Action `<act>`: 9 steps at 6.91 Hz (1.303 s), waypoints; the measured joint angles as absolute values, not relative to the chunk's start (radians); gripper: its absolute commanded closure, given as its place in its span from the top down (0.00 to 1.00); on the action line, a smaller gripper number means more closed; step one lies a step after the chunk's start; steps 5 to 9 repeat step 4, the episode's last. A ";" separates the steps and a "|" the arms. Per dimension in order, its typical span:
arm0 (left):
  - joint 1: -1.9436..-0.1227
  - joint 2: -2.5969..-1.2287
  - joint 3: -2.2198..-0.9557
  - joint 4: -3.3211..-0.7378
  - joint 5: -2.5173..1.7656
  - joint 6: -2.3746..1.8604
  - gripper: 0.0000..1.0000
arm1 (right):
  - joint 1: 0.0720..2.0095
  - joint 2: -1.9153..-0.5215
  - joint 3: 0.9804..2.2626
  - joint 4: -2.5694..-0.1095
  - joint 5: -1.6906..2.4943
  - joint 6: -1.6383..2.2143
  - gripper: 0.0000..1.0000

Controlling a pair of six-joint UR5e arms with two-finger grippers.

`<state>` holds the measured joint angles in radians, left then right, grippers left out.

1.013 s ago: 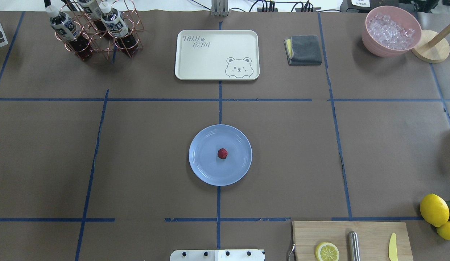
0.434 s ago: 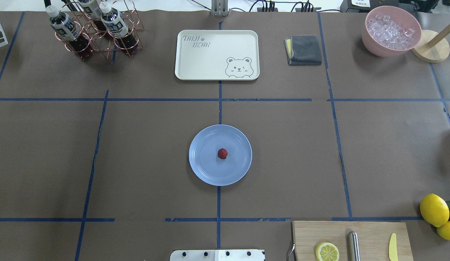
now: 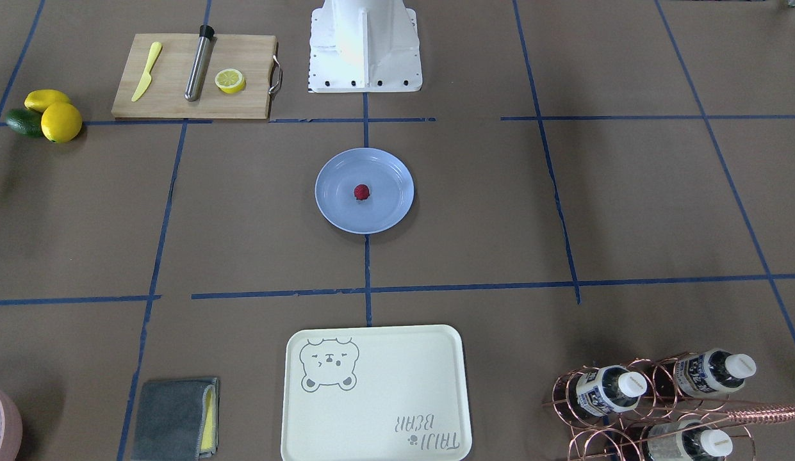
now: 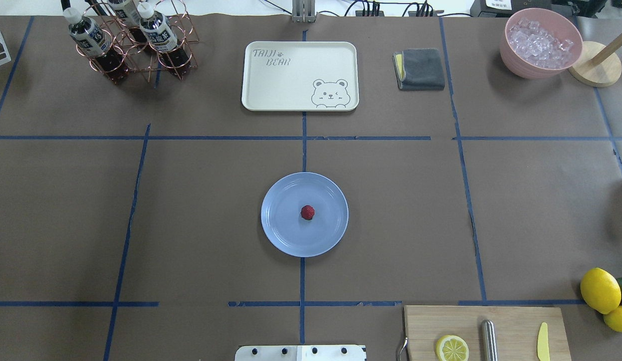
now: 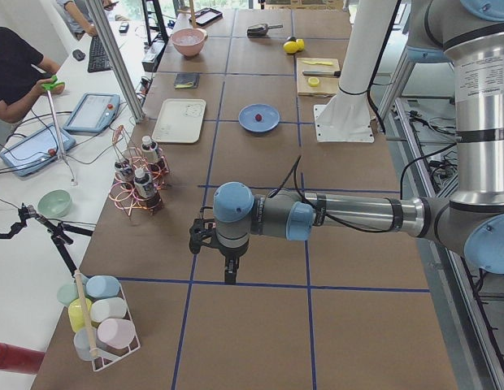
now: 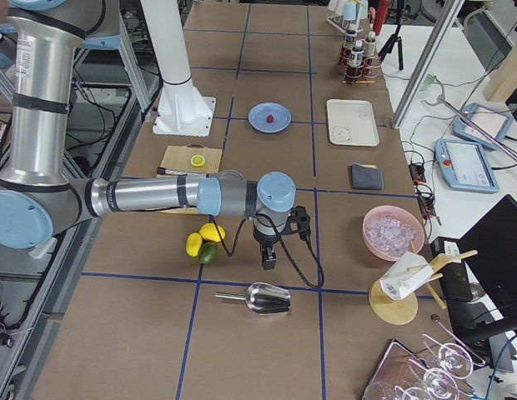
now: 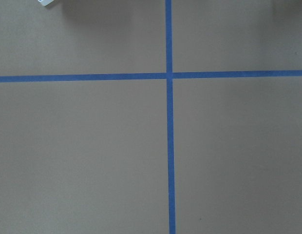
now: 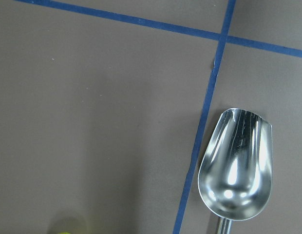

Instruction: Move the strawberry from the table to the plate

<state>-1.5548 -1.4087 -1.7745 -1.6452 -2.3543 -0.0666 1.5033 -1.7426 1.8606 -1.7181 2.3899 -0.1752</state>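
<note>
The small dark-red strawberry [image 4: 307, 212] lies at the middle of the round blue-grey plate [image 4: 283, 236], which rests on the brown taped table [image 4: 190, 210]. The front-facing view shows the same: strawberry [image 3: 361, 191] on the plate [image 3: 387, 214]. Neither gripper is near them. In the left side view my left gripper [image 5: 229, 275] points down over bare table, far from the plate [image 5: 269, 123]. My right gripper [image 6: 269, 260] hangs beside the lemons in the right side view. I cannot tell whether either is open or shut.
A cream bear tray [image 4: 299, 75], a grey cloth [image 4: 421, 68], a bottle rack [image 4: 133, 42] and a pink bowl of ice [image 4: 541, 42] line the far side. Near the robot are a cutting board [image 4: 511, 321], lemons [image 4: 600, 290] and a metal scoop [image 8: 236, 165].
</note>
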 measured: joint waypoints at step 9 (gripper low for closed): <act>-1.560 -1.379 -1.797 -1.625 -2.349 -0.062 1.00 | 1.502 -1.744 1.852 -1.719 2.391 -0.168 1.00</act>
